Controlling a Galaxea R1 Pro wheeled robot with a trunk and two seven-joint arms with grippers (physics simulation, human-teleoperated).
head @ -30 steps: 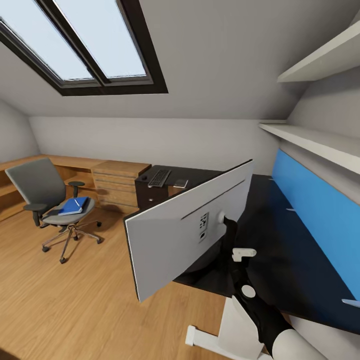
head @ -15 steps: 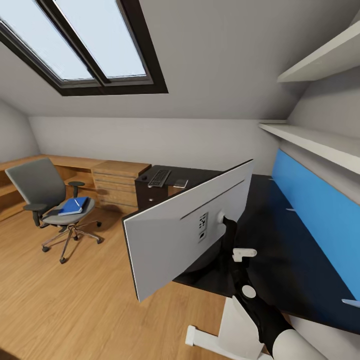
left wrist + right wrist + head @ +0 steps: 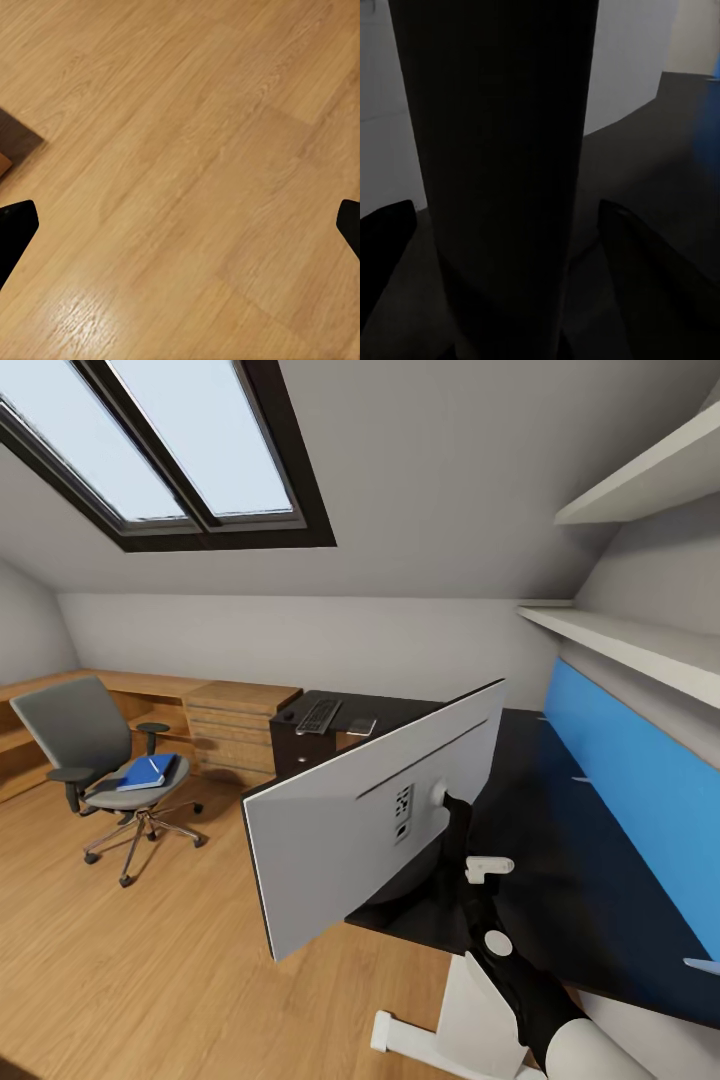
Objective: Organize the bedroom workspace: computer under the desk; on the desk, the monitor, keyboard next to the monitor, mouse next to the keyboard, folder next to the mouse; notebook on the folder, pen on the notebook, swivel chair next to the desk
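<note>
The monitor (image 3: 370, 830) stands on the black desk (image 3: 560, 860) with its pale back toward me, tilted and overhanging the desk's front edge. My right gripper (image 3: 455, 828) reaches in behind it. In the right wrist view its fingers press either side of the dark monitor stand (image 3: 495, 150). At the desk's far end lie the keyboard (image 3: 319, 715) and a small dark mouse (image 3: 288, 714). The swivel chair (image 3: 75, 730) stands far left, away from the desk, and carries the blue folder (image 3: 145, 773) with the white pen (image 3: 153, 765) on top. My left gripper (image 3: 184, 214) hangs open over the wooden floor.
A light wooden drawer cabinet (image 3: 235, 730) stands between chair and desk. A blue wall panel (image 3: 640, 790) and white shelves (image 3: 640, 645) run along the desk's right side. A small flat grey thing (image 3: 361, 727) lies beside the keyboard. A white desk leg (image 3: 480, 1010) is below my arm.
The monitor has turned slightly, its near left edge swinging a little further left over the floor. Nothing else has moved.
</note>
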